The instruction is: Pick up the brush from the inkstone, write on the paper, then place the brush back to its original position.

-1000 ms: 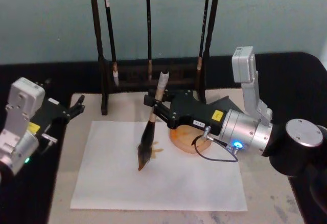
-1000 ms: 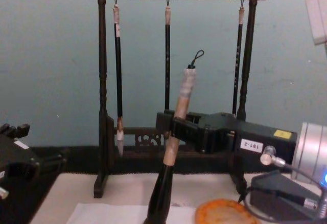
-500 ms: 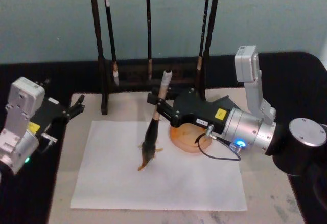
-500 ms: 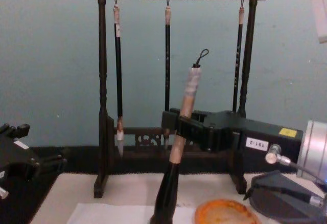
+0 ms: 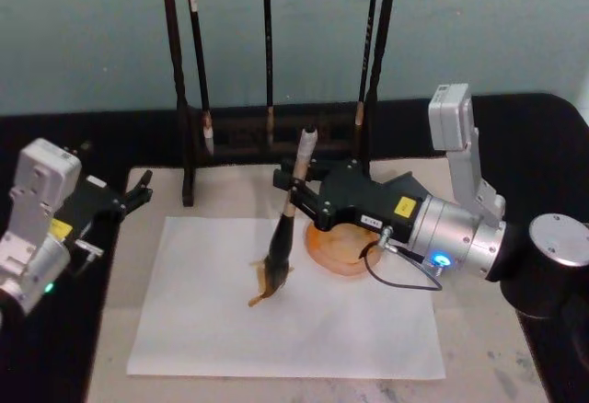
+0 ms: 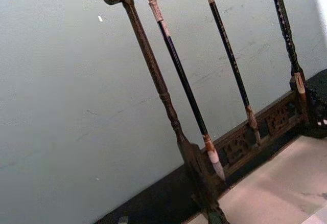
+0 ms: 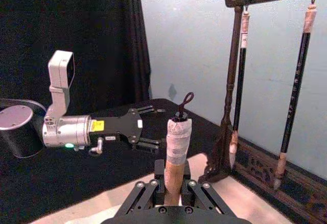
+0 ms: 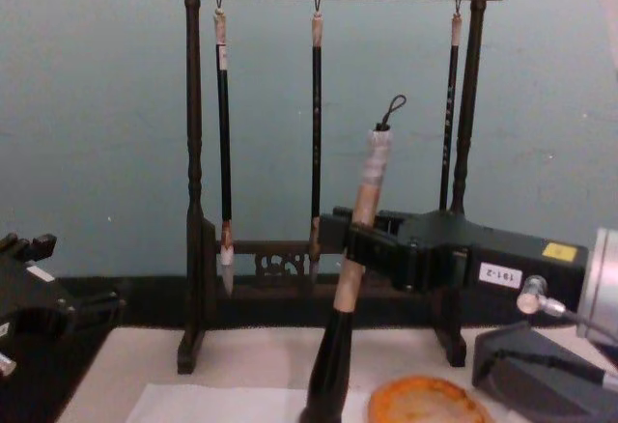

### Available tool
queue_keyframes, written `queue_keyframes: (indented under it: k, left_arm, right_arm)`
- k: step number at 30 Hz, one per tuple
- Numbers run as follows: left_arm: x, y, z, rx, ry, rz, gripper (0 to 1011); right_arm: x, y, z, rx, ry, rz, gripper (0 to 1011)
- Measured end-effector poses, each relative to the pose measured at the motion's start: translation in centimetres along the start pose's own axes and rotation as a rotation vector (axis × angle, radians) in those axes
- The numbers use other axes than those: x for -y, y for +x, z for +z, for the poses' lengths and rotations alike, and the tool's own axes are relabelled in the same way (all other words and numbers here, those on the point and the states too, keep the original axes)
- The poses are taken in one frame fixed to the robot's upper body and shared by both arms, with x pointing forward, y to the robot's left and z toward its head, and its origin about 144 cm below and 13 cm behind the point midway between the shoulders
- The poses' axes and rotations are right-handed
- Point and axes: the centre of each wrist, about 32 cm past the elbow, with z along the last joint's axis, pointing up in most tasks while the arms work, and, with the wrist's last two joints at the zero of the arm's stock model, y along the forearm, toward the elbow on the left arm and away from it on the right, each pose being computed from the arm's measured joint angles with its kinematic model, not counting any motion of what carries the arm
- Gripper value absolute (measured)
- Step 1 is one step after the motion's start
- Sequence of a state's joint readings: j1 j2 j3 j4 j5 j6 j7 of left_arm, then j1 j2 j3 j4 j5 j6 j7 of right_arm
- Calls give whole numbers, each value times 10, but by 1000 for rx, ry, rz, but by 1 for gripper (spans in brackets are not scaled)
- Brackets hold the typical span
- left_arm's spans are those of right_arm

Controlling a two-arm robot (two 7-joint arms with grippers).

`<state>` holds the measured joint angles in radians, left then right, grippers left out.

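Observation:
My right gripper (image 5: 294, 196) is shut on the brush (image 5: 277, 248), gripping its pale tan handle above the black lower shaft. The brush leans slightly, its bristle tip touching the white paper (image 5: 304, 329) near the sheet's middle, where an orange-brown mark shows. In the chest view the brush (image 8: 363, 189) stands in the right gripper (image 8: 352, 244) with its cord loop on top. The orange inkstone (image 5: 328, 249) lies just right of the brush tip, partly under the gripper body. My left gripper (image 5: 136, 191) is parked open at the mat's left edge, away from the paper.
A dark wooden rack (image 5: 188, 145) with three thin hanging brushes stands behind the paper. A dark grey slab (image 5: 406, 187) lies behind the inkstone. The paper rests on a beige felt mat (image 5: 115, 316), with black tablecloth around it.
My right gripper has carried the brush to the right, toward the inkstone, with the tip staying low on the paper. The left arm has not moved.

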<state>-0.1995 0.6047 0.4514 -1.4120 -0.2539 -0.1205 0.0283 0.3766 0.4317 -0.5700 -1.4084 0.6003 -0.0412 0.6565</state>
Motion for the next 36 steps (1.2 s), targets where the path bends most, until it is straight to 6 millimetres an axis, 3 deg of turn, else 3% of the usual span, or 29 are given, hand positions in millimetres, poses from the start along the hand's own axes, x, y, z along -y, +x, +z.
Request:
queue_keyframes:
  k: [36]
  left_arm:
    - [0, 0, 0, 0, 0, 0, 1010]
  right_arm:
    - [16, 3, 1, 24, -17, -78, 165]
